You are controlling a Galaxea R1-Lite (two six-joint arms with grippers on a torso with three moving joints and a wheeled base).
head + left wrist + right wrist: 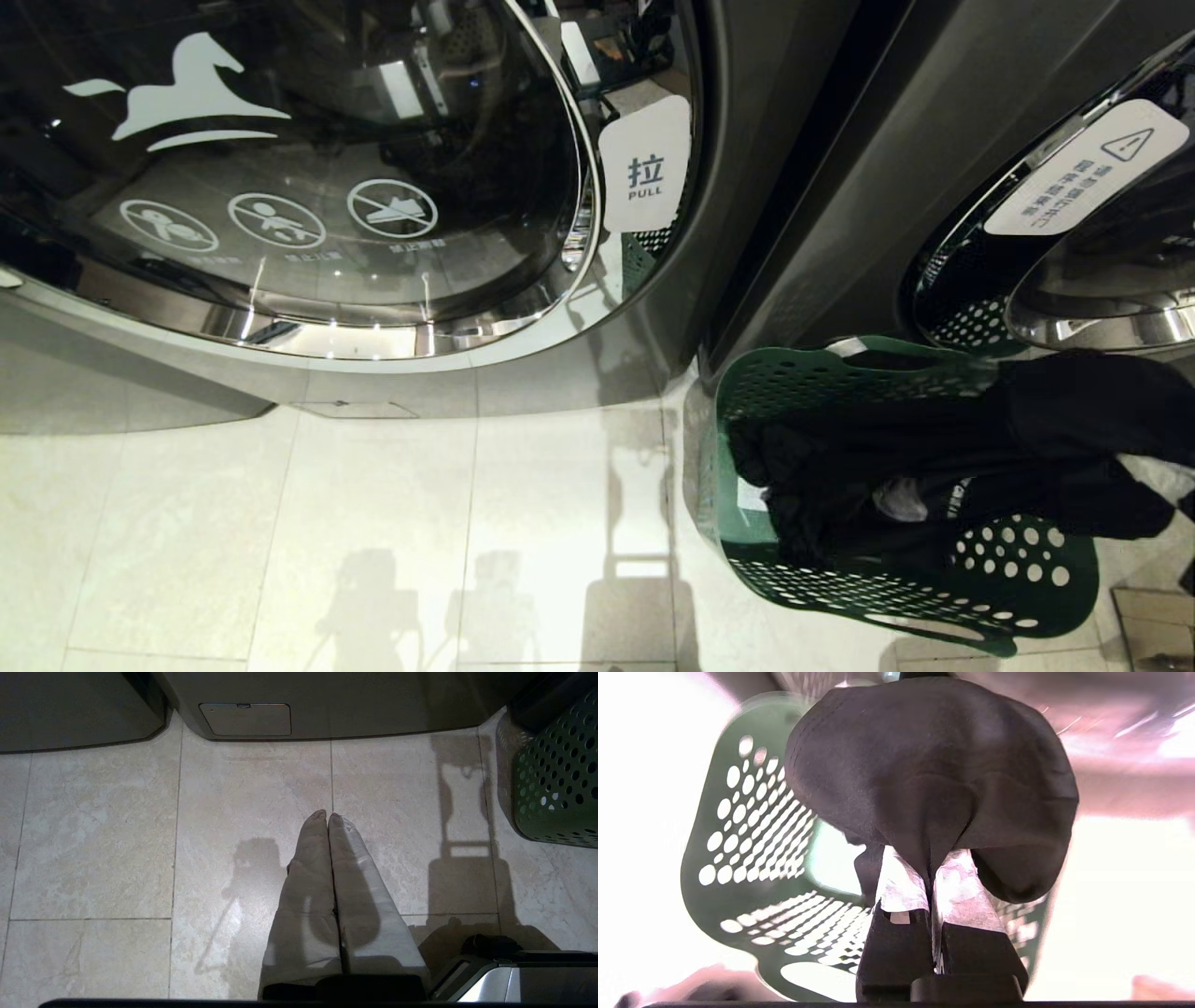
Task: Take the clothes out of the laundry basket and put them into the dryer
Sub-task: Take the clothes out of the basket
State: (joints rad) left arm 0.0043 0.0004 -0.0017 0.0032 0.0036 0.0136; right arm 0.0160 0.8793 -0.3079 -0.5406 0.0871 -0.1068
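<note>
Head view: green perforated plastic laundry basket sits on the pale tiled floor right at the foot of the right-hand grey front-loader machine, so the reach from basket to drum is short. A black fabric garment rises out of the basket and stretches toward the right edge, clear of the rim on that side, which reads as being pulled up and out; a small white patch, maybe a label, shows in the pile left in the basket. The round glass door with warning icons on the left machine looks shut, white "PULL" tag at its edge. Only a slice of the right machine's door ring is in view, can't tell if that door is open. Only the tip of the right gripper shows here. Left wrist view: left gripper points down over bare tile, pale fingers pressed together with nothing between them, parked out of the way; basket wall just in at the edge. Right wrist view: right gripper has its fingers clamped tight on a fold of the black garment, cloth bunched and draped over the tips, basket behind it. A pinch on a fold keeps limp fabric from slipping. My read: lift-out step, load into dryer not yet done, more dark clothes left in the basket
</note>
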